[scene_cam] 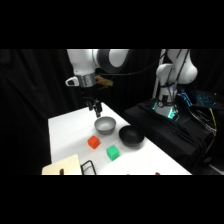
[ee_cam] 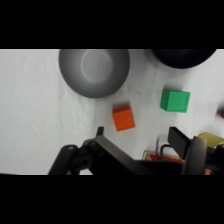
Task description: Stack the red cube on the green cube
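Two cubes sitting apart on white table (scene_cam: 65, 127). Side view: gripper (scene_cam: 95, 107) hanging above table, just beside grey bowl (scene_cam: 105, 125); red cube (scene_cam: 93, 142) lying below and nearer camera, green cube (scene_cam: 113, 153) to its right, black bowl (scene_cam: 131, 136) near. Wrist view: red cube (ee_cam: 123, 118) sitting just ahead of gripper (ee_cam: 137, 142), ungrasped; green cube (ee_cam: 175, 100) lying off to one side; grey bowl (ee_cam: 94, 71) farther ahead. Finger spread: fully open.

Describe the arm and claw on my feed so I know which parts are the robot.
The arm is glossy white with rounded segments and darker grey joint bands. Its base is white too, with teal lights glowing at its foot. The claw is small and black; the wrist view shows its black angular linkage.
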